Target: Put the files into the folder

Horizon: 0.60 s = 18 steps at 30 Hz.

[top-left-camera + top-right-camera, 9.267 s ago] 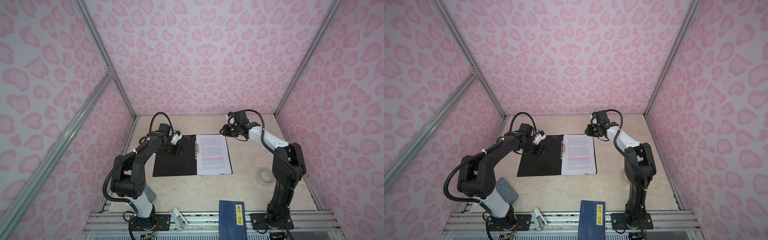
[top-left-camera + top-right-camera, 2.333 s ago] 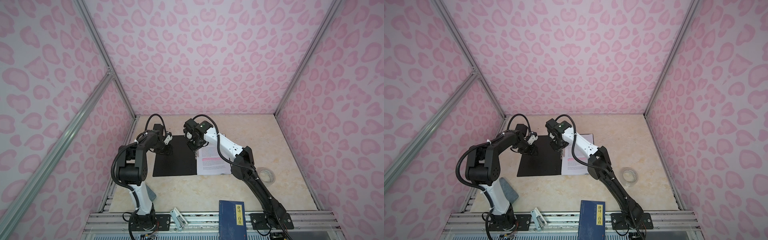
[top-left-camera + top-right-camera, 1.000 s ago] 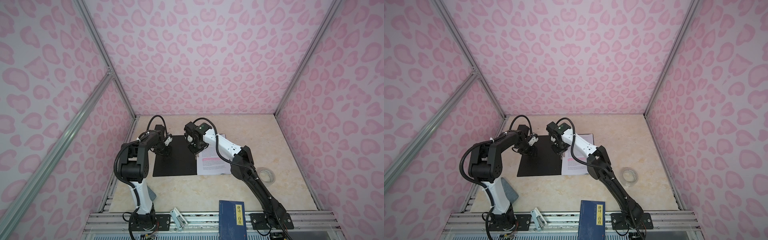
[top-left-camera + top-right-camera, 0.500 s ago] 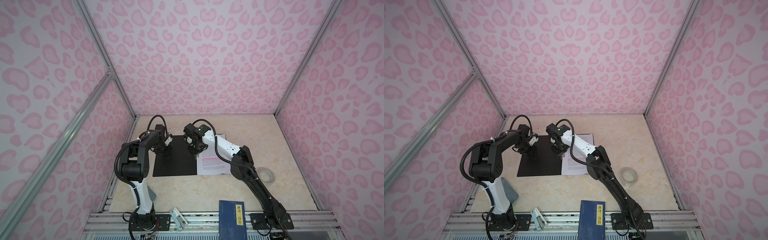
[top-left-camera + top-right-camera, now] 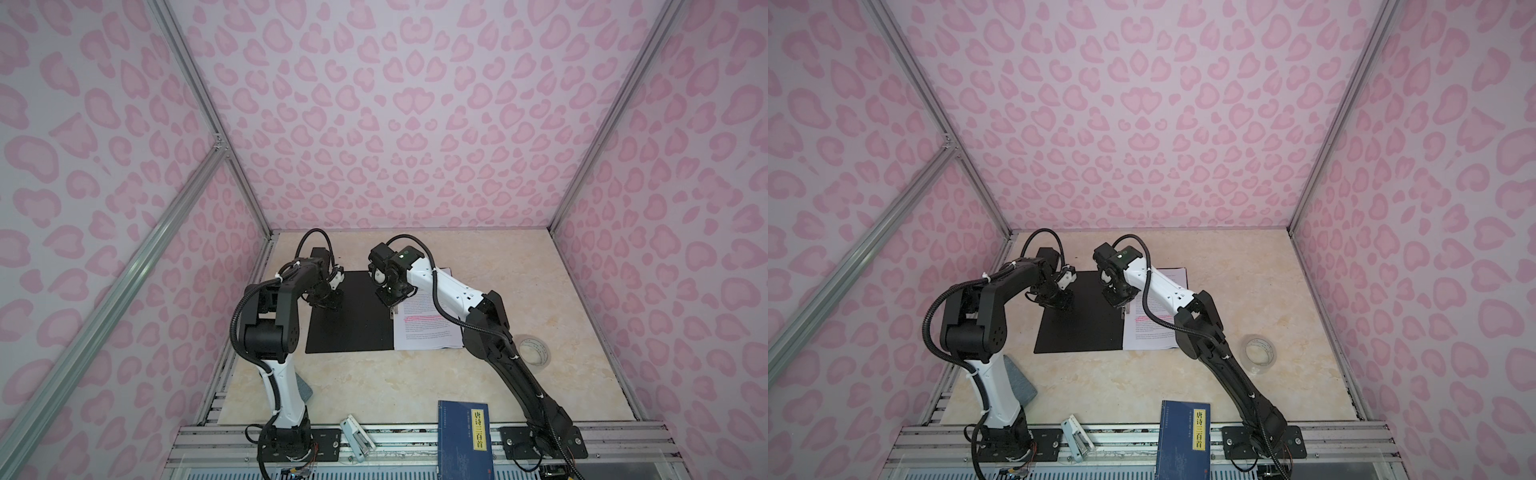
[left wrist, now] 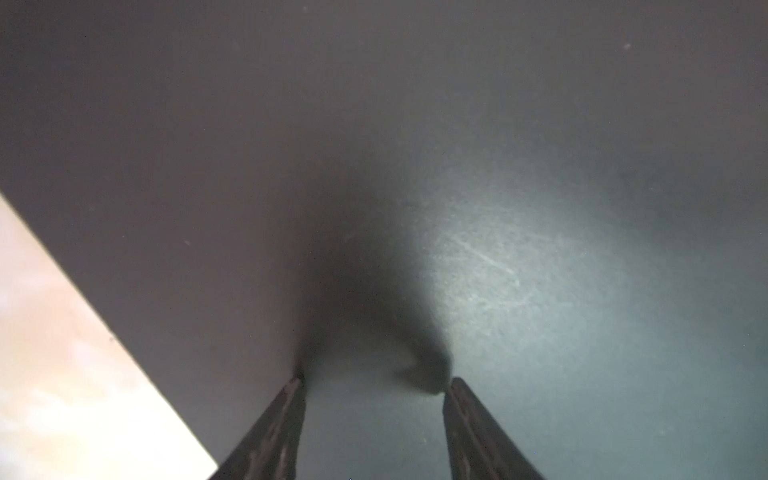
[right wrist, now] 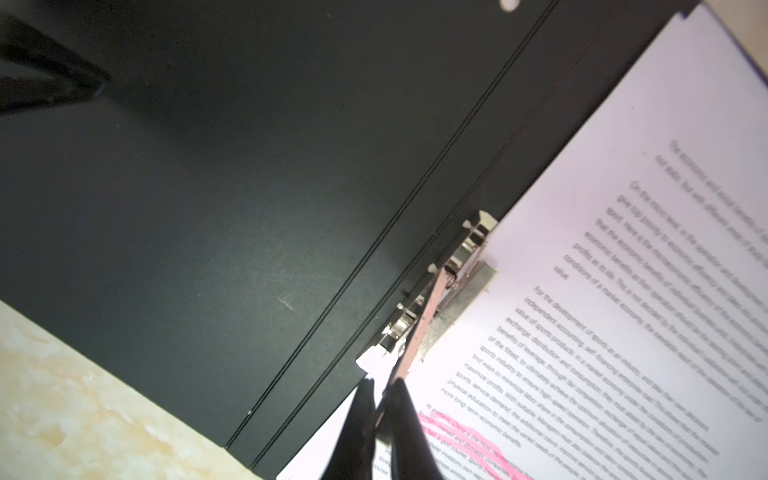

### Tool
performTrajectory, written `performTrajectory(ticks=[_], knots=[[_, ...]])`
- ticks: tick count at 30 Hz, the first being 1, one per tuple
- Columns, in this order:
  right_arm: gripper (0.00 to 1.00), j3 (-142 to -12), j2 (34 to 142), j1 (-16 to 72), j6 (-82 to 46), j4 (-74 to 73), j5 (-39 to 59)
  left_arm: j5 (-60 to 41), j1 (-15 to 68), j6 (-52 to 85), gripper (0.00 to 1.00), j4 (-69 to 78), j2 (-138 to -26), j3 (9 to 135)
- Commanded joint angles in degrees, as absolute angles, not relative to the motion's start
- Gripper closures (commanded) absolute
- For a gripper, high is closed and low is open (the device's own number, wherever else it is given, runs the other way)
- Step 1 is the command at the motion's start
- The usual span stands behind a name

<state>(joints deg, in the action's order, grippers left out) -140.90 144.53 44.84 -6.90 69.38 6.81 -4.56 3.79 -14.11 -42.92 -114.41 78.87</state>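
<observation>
The folder (image 5: 353, 328) is laid open flat on the table (image 5: 374, 382), black inside up, its left flap bare to every edge. One stack of files (image 5: 428, 332), sheets uncountable, is lodged on the folder's right half, its inner edge tucked under the spine clip (image 7: 469, 253). The jaws of the left gripper (image 6: 376, 380) are held apart, tips set on the bare flap near the folder's outer edge. The jaws of the right gripper (image 7: 379, 384) are pinched narrowly on the raised clip lever (image 7: 428, 316) at the folder's spine. Open table is left before the folder. One tape roll (image 5: 535, 351) lies to its right and one blue book (image 5: 463, 436) lies well beyond its near edge.
</observation>
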Motion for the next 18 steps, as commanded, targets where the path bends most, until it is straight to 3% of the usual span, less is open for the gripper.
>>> performTrajectory(ticks=[1, 18], knots=[[0.87, -142.76, 145.58, 44.46, -5.82, 73.40, 5.80, -4.35, 3.65, -14.15, 0.42, -43.50, -115.42, 78.65], [0.84, -147.57, 145.42, 44.63, -4.61, 74.73, 8.57, -5.12, 3.69, -13.89, 0.42, -44.21, -115.50, 79.63]])
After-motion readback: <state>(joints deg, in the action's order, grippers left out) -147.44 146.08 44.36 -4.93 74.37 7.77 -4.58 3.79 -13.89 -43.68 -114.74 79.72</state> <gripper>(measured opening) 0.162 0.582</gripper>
